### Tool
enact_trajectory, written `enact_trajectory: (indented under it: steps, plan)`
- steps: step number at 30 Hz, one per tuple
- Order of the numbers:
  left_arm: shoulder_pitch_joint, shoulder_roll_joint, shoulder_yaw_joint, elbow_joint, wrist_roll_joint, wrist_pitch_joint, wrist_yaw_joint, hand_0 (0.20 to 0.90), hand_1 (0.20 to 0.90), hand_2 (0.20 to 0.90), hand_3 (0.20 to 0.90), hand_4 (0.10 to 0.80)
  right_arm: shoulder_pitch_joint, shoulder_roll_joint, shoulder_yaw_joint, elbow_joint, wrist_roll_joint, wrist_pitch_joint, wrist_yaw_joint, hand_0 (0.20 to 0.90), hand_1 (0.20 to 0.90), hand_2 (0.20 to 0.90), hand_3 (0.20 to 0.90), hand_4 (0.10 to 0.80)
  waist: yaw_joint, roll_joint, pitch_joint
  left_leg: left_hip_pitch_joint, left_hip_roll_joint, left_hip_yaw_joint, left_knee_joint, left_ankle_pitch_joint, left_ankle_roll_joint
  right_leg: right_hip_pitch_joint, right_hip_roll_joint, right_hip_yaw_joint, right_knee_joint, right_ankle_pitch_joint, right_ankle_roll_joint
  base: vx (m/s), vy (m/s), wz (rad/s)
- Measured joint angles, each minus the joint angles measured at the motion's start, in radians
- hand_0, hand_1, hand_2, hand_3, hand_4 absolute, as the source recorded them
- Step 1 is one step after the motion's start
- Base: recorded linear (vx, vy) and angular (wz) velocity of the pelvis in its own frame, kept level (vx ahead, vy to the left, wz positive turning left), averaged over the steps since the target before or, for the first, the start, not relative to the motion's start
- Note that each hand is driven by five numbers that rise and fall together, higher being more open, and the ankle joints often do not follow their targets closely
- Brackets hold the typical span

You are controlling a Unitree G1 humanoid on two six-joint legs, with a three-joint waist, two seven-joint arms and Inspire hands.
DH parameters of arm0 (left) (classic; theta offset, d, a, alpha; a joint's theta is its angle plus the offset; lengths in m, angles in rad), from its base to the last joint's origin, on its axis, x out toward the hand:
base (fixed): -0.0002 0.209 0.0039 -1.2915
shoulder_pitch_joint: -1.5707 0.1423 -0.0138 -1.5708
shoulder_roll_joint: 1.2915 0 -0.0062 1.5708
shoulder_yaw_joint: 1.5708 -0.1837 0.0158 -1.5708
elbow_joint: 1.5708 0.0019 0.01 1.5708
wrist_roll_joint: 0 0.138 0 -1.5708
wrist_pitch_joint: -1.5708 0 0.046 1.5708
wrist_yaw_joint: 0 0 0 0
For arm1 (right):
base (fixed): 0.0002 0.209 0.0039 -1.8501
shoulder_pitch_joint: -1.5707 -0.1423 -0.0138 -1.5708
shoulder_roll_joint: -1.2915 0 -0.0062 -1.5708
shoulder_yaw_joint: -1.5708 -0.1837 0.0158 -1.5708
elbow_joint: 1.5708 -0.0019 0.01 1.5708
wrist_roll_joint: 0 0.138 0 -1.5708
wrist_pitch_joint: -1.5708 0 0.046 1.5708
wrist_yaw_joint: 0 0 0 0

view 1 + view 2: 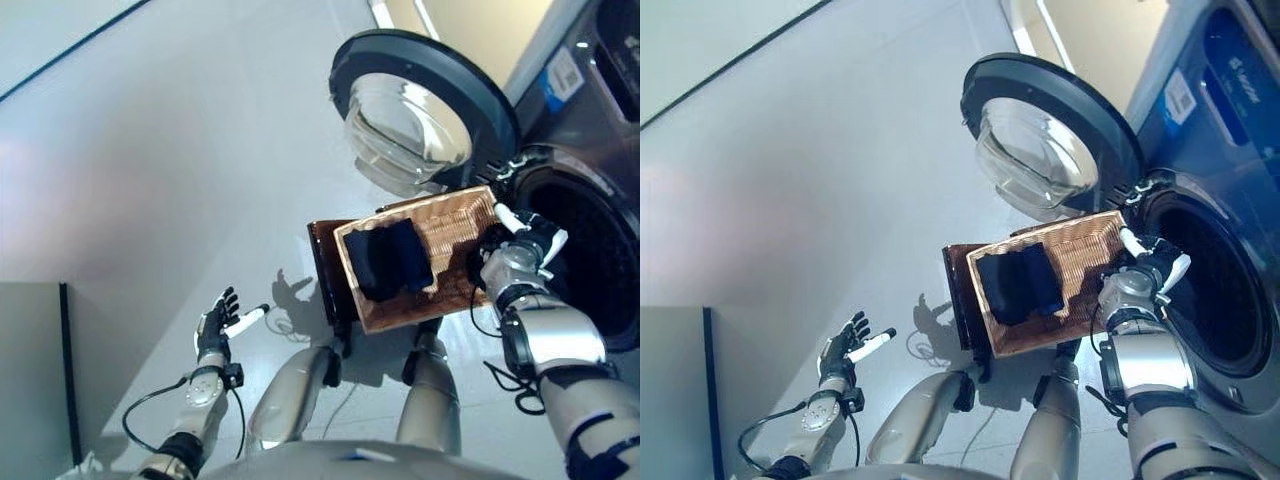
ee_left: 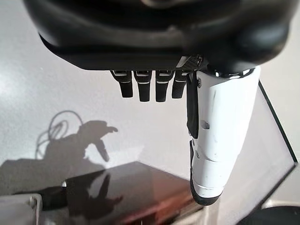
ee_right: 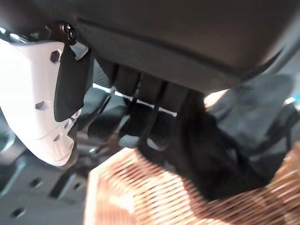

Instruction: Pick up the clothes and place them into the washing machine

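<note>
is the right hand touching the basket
Probably not touching. In the left eye view the right hand sits at the edge of the woven basket; the right wrist view shows its fingers curled on a black cloth above the wicker.

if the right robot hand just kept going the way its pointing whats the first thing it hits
Probably the wicker basket. The right robot hand sits at the far edge of the wicker basket, fingers curled on black cloth and aimed down toward the basket. Depth is unclear.
</note>
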Motion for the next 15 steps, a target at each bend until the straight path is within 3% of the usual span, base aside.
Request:
enact_trajectory:
  steps: [7, 15]
  plan:
    - [0.011, -0.024, -0.017, 0.001, -0.016, 0.000, -0.002, 0.900, 0.900, 0.900, 0.900, 0.800, 0.039, 0.077, 0.086, 0.021, -0.029, 0.006, 0.018, 0.900, 0.900, 0.900, 0.900, 0.800, -0.004, 0.005, -0.004, -0.007, 0.008, 0.002, 0.000, -0.008, -0.014, -0.002, 0.003, -0.003, -0.015, -0.019, -0.007, 0.012, -0.036, -0.08]
    - [0.007, -0.025, -0.023, -0.010, -0.016, 0.000, 0.000, 0.900, 0.900, 0.900, 0.900, 0.800, 0.042, 0.146, 0.135, 0.017, -0.080, 0.005, 0.020, 0.900, 0.900, 0.900, 0.900, 0.800, 0.006, 0.002, -0.002, -0.080, 0.006, -0.067, 0.042, 0.001, -0.019, -0.043, 0.000, -0.047, 0.040, -0.028, -0.016, -0.022, -0.028, 0.28]
